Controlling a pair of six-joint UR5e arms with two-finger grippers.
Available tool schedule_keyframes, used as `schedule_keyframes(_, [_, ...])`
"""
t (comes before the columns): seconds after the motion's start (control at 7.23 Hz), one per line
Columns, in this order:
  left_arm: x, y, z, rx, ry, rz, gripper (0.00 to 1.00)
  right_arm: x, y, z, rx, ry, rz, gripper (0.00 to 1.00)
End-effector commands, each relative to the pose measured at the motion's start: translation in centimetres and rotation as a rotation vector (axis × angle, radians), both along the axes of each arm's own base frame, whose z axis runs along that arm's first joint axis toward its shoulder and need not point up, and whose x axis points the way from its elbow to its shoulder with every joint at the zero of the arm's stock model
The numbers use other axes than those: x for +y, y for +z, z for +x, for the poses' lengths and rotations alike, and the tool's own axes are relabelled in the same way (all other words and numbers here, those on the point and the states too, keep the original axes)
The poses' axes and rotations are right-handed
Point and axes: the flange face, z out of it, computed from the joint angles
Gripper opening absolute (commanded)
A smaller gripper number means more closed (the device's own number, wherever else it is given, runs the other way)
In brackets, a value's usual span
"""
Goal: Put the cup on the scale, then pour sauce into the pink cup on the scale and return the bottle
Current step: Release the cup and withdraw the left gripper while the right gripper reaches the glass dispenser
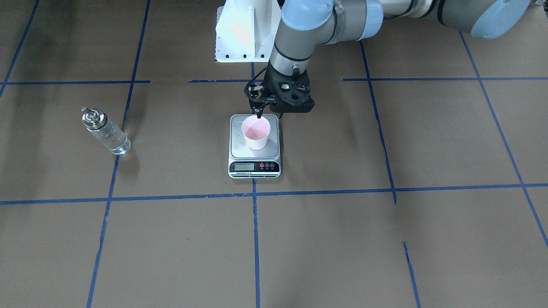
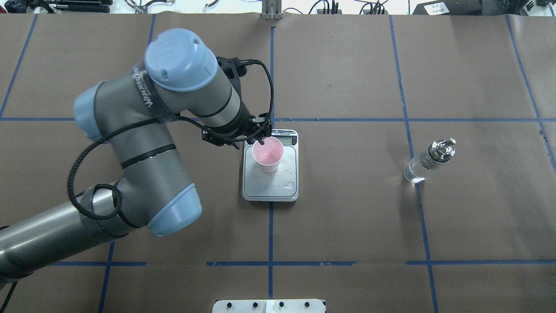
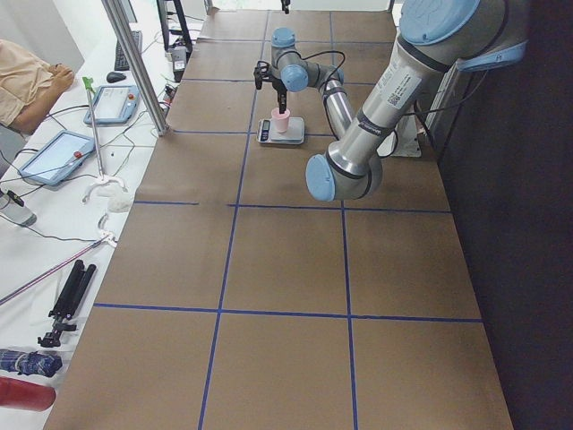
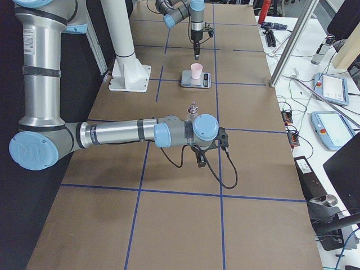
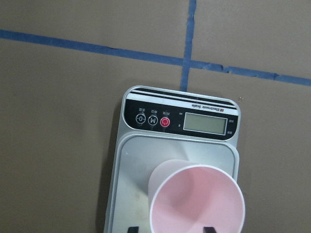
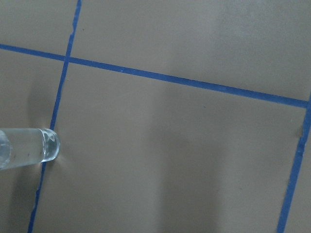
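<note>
The table [image 2: 347, 226] is covered in brown paper with a blue tape grid. The scale [image 2: 290, 191] sits at its middle, on a tape line between the two arms, which probably keeps it within reach of both. Its display faces away from the robot. The bottle [image 2: 428, 161] stands upright on the robot's right, well apart from the scale. It holds clear sauce [image 1: 113, 141] and looks ready for the right arm to pick up. The cup [image 2: 268, 154] stands upright on the scale's platform, toward the display end and a little off centre. No liquid shows in it, so I judge the first step done and the pour not yet begun. A few drops lie on the bare platform beside it.

The left arm [image 2: 143, 143] reaches in over the scale with its elbow folded and its wrist pointing straight down. The right arm [image 4: 118, 133] stretches low and level over the table, with its wrist still well short of the bottle and its camera catching the bottle's base.

The left gripper [image 5: 170, 228] hangs over the cup's robot-side rim. Its jaws are spread and hold nothing. The two fingertips [image 5: 132, 228] are well apart and straddle the cup's wall from above, and the side views show a gap above the rim. The right gripper [image 4: 198, 160] shows only from the side, so I cannot tell how its jaws stand.
</note>
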Motion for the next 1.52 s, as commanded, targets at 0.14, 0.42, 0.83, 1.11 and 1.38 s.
schedule_keyframes(0.14, [0.2, 0.3, -4.2, 0.030, -0.040, 0.020, 0.62, 3.2, -3.8, -7.4, -0.064, 0.134, 0.066, 1.00])
schedule_keyframes(0.42, [0.1, 0.1, -4.5, 0.036, -0.044, 0.026, 0.63, 7.7, -7.0, -15.1, -0.110, 0.179, 0.061, 1.00])
schedule_keyframes(0.83, [0.0, 0.2, -4.7, 0.034, -0.050, 0.029, 0.63, 11.3, -9.0, -20.7, -0.084, 0.141, 0.090, 1.00])
schedule_keyframes(1.11, [-0.2, 0.2, -4.8, 0.036, -0.054, 0.029, 0.64, 13.8, -9.6, -25.2, -0.054, 0.152, 0.096, 1.00])
schedule_keyframes(1.38, [-0.6, 0.2, -5.3, 0.033, -0.065, 0.031, 0.65, 14.7, -10.2, -27.7, -0.011, 0.265, 0.164, 1.00])
